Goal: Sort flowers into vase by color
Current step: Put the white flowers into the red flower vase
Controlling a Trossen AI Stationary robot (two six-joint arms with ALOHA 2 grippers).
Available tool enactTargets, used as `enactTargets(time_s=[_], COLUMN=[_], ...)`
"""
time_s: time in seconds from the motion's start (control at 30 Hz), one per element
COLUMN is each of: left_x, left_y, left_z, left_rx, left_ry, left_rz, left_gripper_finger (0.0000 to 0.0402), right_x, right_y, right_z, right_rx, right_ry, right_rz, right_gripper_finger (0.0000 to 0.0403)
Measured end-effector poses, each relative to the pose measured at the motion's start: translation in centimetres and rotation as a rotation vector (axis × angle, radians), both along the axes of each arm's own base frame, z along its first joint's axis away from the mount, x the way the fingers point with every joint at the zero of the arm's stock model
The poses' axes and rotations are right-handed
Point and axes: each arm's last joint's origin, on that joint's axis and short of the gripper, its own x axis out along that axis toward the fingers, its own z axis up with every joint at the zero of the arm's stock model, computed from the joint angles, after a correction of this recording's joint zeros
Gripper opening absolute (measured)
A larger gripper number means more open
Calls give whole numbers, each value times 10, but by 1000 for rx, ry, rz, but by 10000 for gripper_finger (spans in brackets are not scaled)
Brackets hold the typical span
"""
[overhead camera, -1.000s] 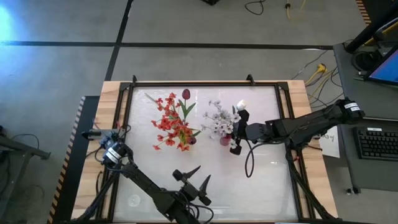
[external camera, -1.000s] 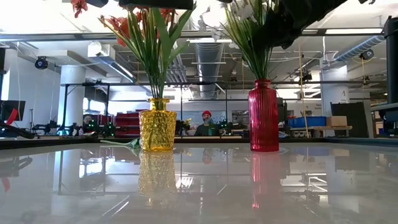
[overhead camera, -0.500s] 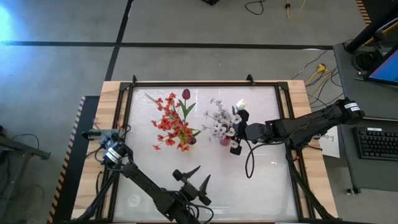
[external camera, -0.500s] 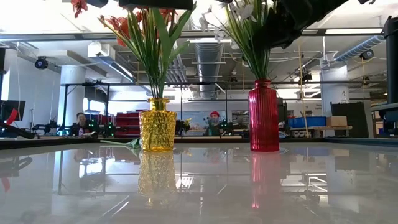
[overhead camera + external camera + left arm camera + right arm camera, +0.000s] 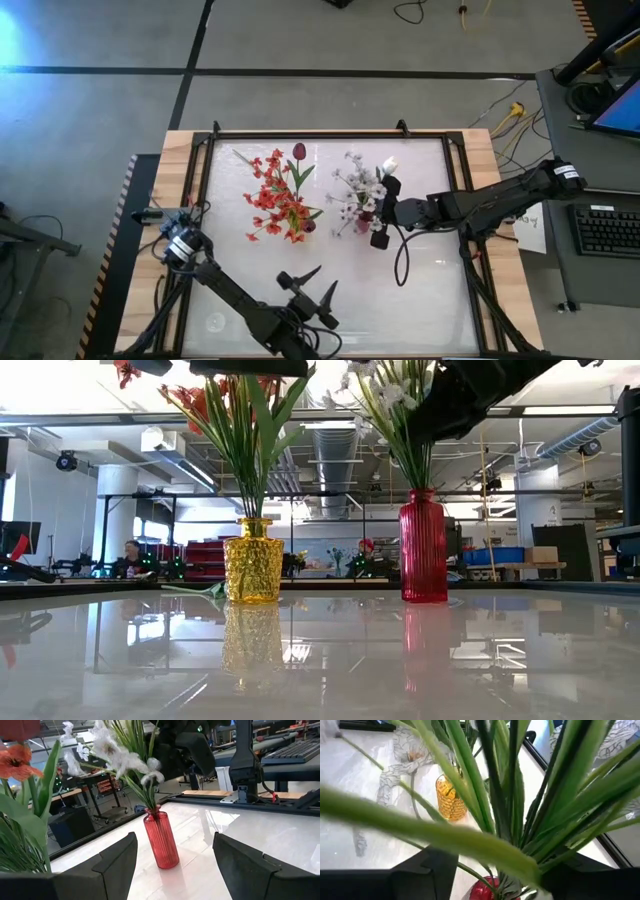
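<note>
White flowers [image 5: 355,185] stand with their green stems in a red ribbed vase [image 5: 424,545]. Red-orange sprays [image 5: 275,200] and a dark red tulip [image 5: 299,152] stand in a yellow glass vase [image 5: 252,560] to its left. My right gripper [image 5: 382,212] is open above the red vase, reaching in from the table's right. Its fingers stand on either side of the white flowers' stems [image 5: 505,810]. My left gripper [image 5: 312,283] waits open near the table's near edge, pointing at the vases. My right gripper has the green stems of the white flowers between its open fingers [image 5: 427,870], above the mouth of the red vase [image 5: 490,889]. I cannot tell whether a finger touches a stem.
The white tabletop [image 5: 420,300] lies bare in front of both vases, inside a dark frame [image 5: 300,133]. A keyboard [image 5: 608,228] sits on a desk past the right edge. People are in the room beyond the far edge [image 5: 365,555].
The white flowers have shifted in the red vase. Their heads have swung toward the table's far edge and fanned out. The red vase has stayed where it was.
</note>
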Motion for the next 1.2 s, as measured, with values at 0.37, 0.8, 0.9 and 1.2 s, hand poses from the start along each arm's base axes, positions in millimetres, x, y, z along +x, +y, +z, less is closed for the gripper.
enactTargets(time_s=[0.37, 0.8, 0.9, 1.2], left_x=[-7, -25, -31, -73], left_y=[4, 2, 4, 25], left_z=[14, 70, 85, 160], left_rx=[-13, -32, -39, -231], left_ry=[-9, -15, -11, 116], left_rz=[-5, -39, -52, -222], left_gripper_finger=[245, 245, 245, 245], right_x=[-3, -18, -20, -32], right_y=[-1, -3, -3, 0], right_z=[5, 22, 23, 33], right_rx=[29, 101, 114, 163], right_ry=[-27, -102, -107, -147], right_rz=[-9, -39, -38, -35], right_gripper_finger=[245, 266, 270, 272])
